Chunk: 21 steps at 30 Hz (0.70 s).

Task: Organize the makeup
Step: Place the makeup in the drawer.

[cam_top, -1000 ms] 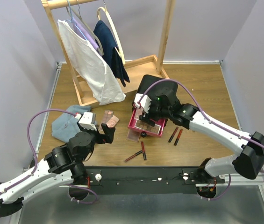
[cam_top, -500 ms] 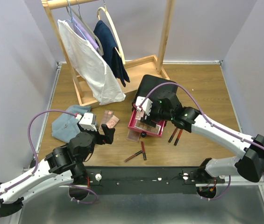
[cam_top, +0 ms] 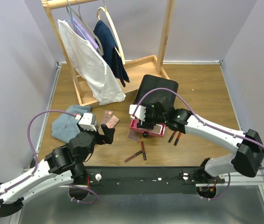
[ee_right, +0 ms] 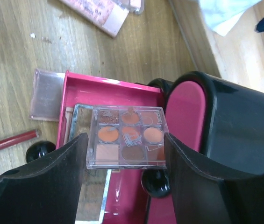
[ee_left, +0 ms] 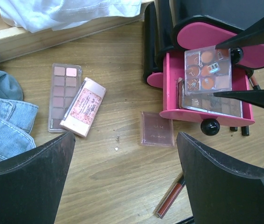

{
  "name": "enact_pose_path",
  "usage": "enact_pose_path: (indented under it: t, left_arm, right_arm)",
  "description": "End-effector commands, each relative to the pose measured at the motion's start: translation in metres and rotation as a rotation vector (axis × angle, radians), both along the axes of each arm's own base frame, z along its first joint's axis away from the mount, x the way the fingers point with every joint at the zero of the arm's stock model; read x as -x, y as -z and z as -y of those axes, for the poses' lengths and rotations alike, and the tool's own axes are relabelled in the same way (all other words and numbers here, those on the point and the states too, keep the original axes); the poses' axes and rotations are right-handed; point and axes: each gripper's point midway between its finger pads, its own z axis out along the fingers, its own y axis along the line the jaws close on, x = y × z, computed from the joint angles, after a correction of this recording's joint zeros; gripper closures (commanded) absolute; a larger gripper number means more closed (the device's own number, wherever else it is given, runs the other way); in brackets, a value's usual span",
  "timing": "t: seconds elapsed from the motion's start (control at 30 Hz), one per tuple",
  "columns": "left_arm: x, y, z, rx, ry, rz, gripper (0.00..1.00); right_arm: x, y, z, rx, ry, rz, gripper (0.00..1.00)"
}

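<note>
While it hangs over the open drawer, the right claw (ee_right: pixel 125 147) holds a clear square palette (ee_right: pixel 128 135) of orange and brown colours by its two sides. Right under it, the pink plastic drawer (ee_right: pixel 82 86) sticks out of the black box (ee_right: pixel 234 121), and another flat palette (ee_left: pixel 213 103) lies inside. A small pink square case (ee_left: pixel 156 129) lies on the wooden table (ee_left: pixel 122 56) just beside the drawer. The left claw (ee_left: pixel 125 149) is spread wide with nothing in it. Near it lie a long brown-pink palette (ee_left: pixel 59 86), a pink flat case (ee_left: pixel 83 106) resting on that, and a red lip tube (ee_left: pixel 169 198).
</note>
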Motion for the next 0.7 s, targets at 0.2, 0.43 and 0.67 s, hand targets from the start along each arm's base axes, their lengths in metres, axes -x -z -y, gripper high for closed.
enact_pose_path:
  t: [0.2, 0.43, 0.67]
  left_arm:
    - [0.0, 0.0, -0.006, 0.031, -0.034, 0.006, 0.01]
    - [0.0, -0.001, -0.005, 0.025, -0.025, 0.007, 0.01]
    - [0.002, 0.0, -0.001, 0.053, -0.02, -0.013, 0.01]
  right_arm:
    - [0.01, 0.037, 0.036, 0.172, 0.08, -0.103, 0.33]
    - [0.013, -0.003, 0.008, 0.03, 0.065, -0.154, 0.32]
    - [0.021, -0.048, -0.022, -0.129, 0.016, -0.218, 0.33]
